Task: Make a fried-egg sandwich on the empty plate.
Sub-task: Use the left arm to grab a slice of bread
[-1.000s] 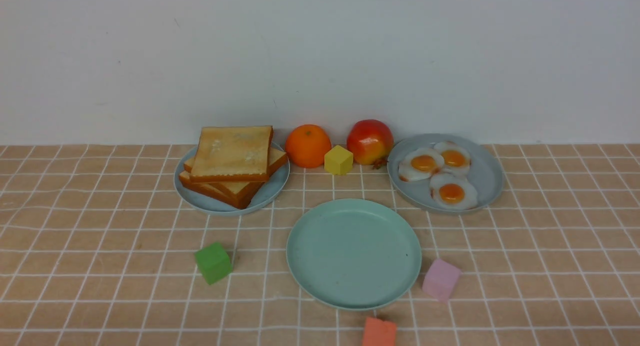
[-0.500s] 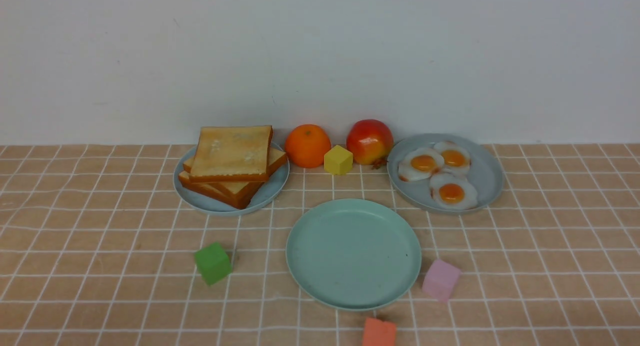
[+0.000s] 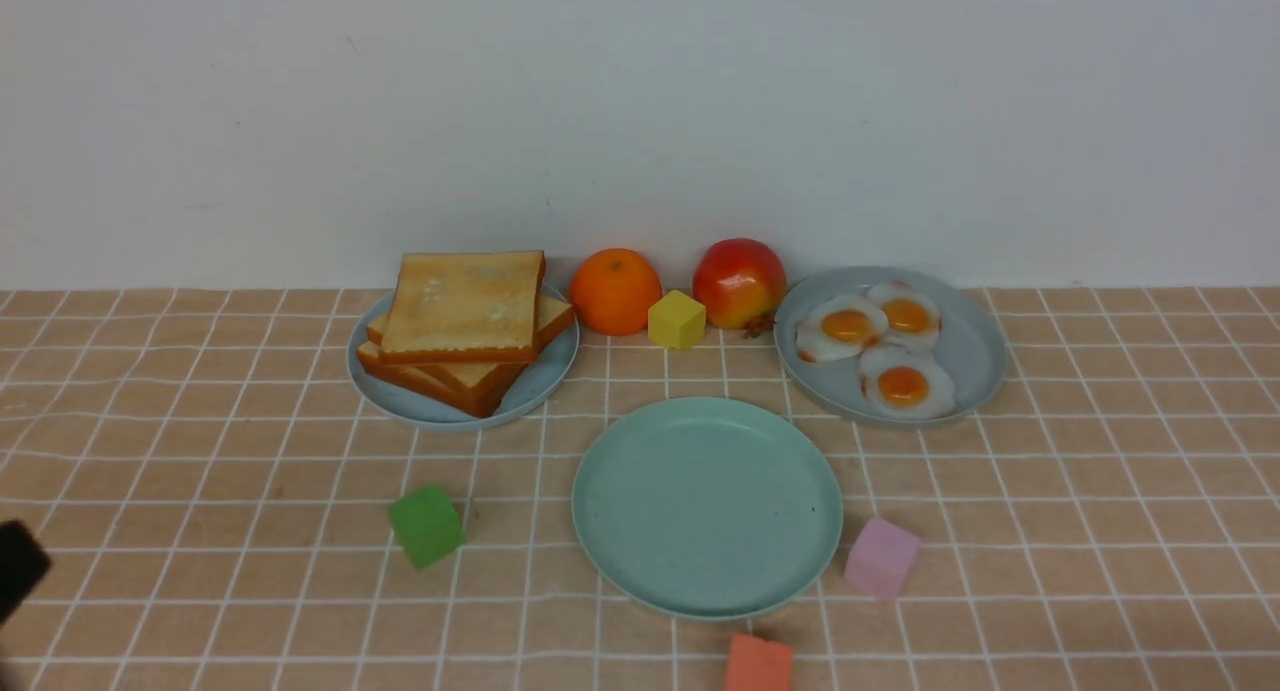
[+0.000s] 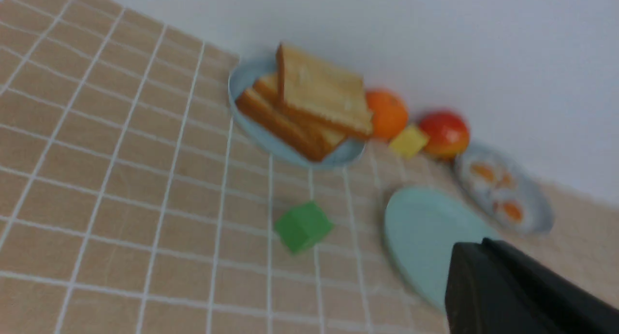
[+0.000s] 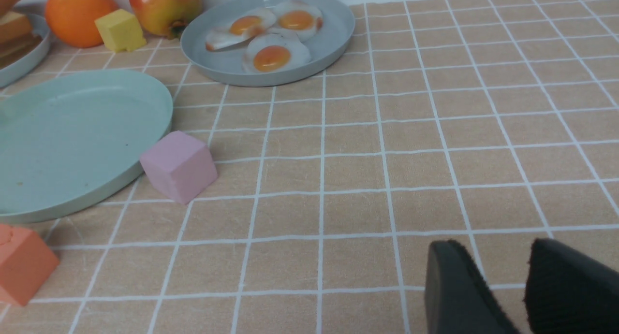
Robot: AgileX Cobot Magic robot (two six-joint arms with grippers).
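The empty plate (image 3: pixel 707 506), mint green, lies at the front centre of the checked cloth. Behind it to the left, a stack of toast slices (image 3: pixel 465 326) rests on a pale blue plate (image 3: pixel 400 403). Behind it to the right, three fried eggs (image 3: pixel 880 346) lie on a blue-grey plate (image 3: pixel 975 356). No fried-egg sandwich is in view. My left gripper (image 3: pixel 18 566) shows only as a black tip at the far left edge. In the left wrist view its fingers (image 4: pixel 483 249) are pressed together with nothing between them. My right gripper (image 5: pixel 498 256) stands open over bare cloth, right of the pink cube (image 5: pixel 179 166).
An orange (image 3: pixel 616 291), a yellow cube (image 3: pixel 677 319) and a red apple (image 3: pixel 740 283) stand along the wall between the two back plates. A green cube (image 3: pixel 427 524), a pink cube (image 3: pixel 881 558) and an orange-red cube (image 3: pixel 758 664) lie around the mint plate.
The tip of my left gripper has come into the front view at the lower left edge. Nothing on the cloth has moved.
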